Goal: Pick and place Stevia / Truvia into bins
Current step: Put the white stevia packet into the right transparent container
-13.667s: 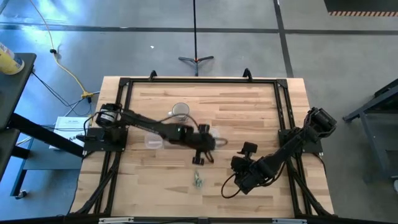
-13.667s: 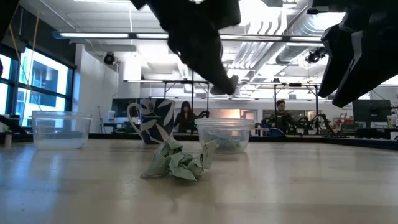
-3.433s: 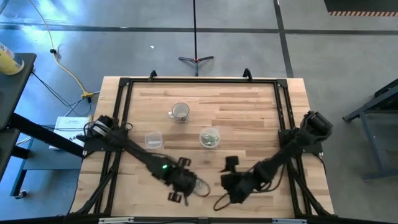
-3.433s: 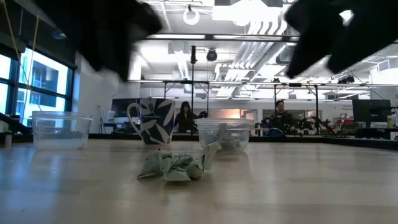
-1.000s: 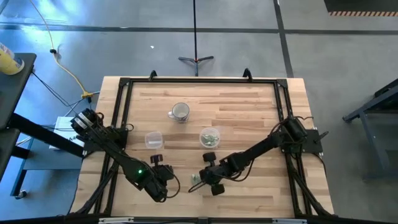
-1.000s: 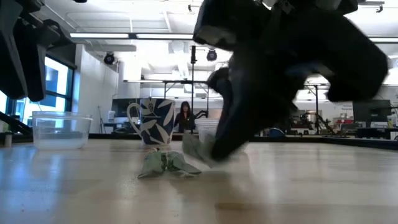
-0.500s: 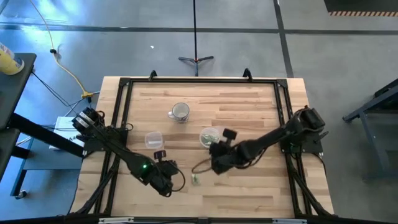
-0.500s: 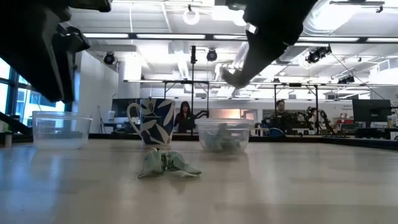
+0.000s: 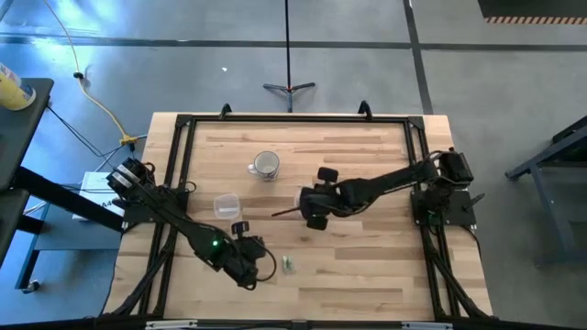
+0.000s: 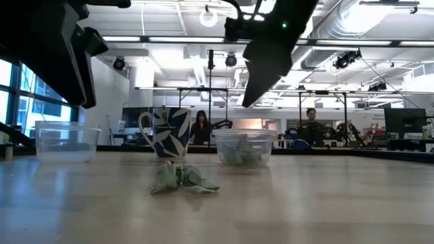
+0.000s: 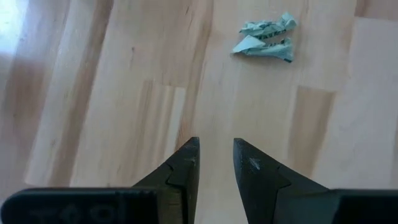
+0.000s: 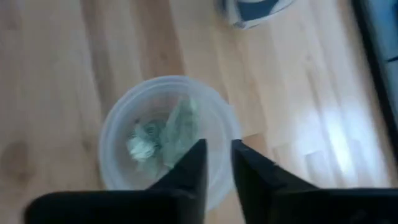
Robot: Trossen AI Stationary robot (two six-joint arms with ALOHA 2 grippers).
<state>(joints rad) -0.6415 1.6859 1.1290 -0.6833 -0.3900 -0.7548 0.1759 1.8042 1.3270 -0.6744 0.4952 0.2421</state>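
Looking straight down from the high view: right end effector (image 9: 313, 203) poised over the round bin (image 9: 306, 201) at mid-counter, left end effector (image 9: 260, 266) parked near the front edge just beside the remaining Stevia sachets (image 9: 289, 264). Squarish bin (image 9: 226, 206) standing apart to the left, mug (image 9: 264, 165) farther back. Counter (image 9: 367, 275) bare wood elsewhere. Finger gaps too small to judge from here.

Level with the counter in the low view: crumpled pale-green sachets (image 10: 180, 179) lying in a loose heap up front, round bin (image 10: 243, 148) behind with green paper inside, squarish bin (image 10: 66, 141) at far left looking empty, mug (image 10: 165, 132) between. Both arms only as dark shapes above, tips in view. People seated in the room beyond.

Past the left wrist: fingers (image 11: 188, 168) slightly parted, holding nothing, pointed at two or three sachets (image 11: 265, 38) lying folded together well ahead.

Past the right wrist: fingers (image 12: 194, 165) nearly closed and empty, directly above the round bin (image 12: 118, 124); several sachets (image 12: 168, 134) resting inside, exact count unclear.

Likely feather-light, limp and creased; best pinched at a raised fold or edge, since flat paper would slide on wood and stuck neighbours could lift along.
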